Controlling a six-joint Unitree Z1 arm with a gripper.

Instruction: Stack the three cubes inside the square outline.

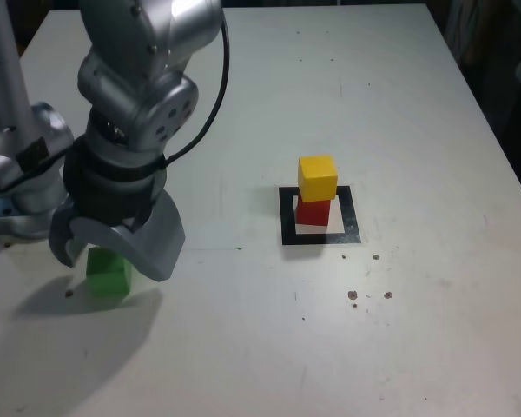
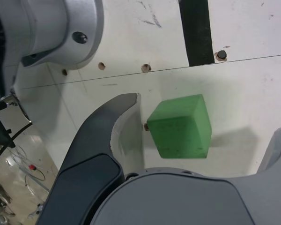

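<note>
At the lower left of the exterior view, the fingers (image 1: 117, 248) stand wide open over the green cube (image 1: 109, 274), with nothing in their grip. Near the middle of the wrist view the cube sits between them, apart from both; how low they reach beside it is hard to judge from these angles. It looks light and stiff, probably plastic or painted wood, with smooth matte faces that should give fair grip and little risk of crushing. Two opposite upright faces are the place to take hold, around mid-height, with the fingers squared to them, since a skewed pinch could twist it. Right of centre in the exterior view, the yellow cube (image 1: 317, 179) rests on the red cube (image 1: 313, 212), inside the square outline (image 1: 351, 215) on the counter (image 1: 451, 287). So light a pair would likely topple at a nudge, and the green one should be let down gently on top.
</note>
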